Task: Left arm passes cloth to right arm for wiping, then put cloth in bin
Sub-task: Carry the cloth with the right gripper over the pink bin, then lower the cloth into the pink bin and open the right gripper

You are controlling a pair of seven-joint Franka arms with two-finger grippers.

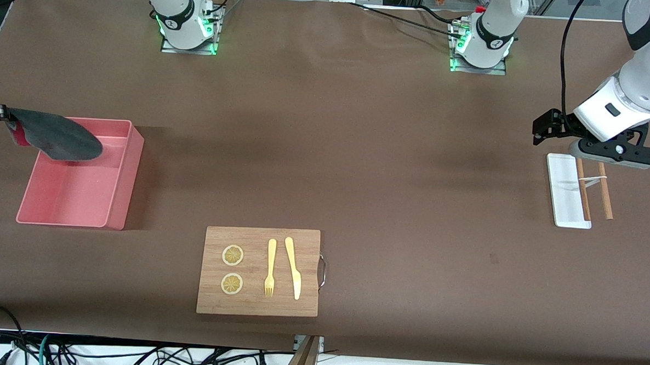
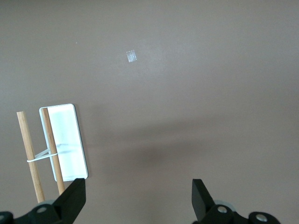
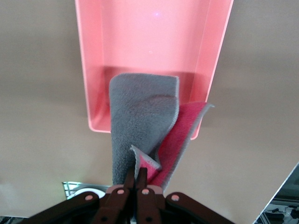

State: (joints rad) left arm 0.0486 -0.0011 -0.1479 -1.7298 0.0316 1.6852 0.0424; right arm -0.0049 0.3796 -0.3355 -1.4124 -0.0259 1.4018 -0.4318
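Cloth (image 3: 140, 126) hangs pinched in the right hand (image 3: 136, 179), its long axis running out from the fingertips over the pink bin (image 1: 77, 193). Left hand (image 2: 138, 198) waits spread above the white tray (image 2: 67, 140).

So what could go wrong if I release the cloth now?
1. The right gripper pinches only a corner of the cloth, which hangs over the corner of the bin nearest the robots' bases. Released here, part may drape over the wall or land on the table.
2. The cloth could cling to the jaws.
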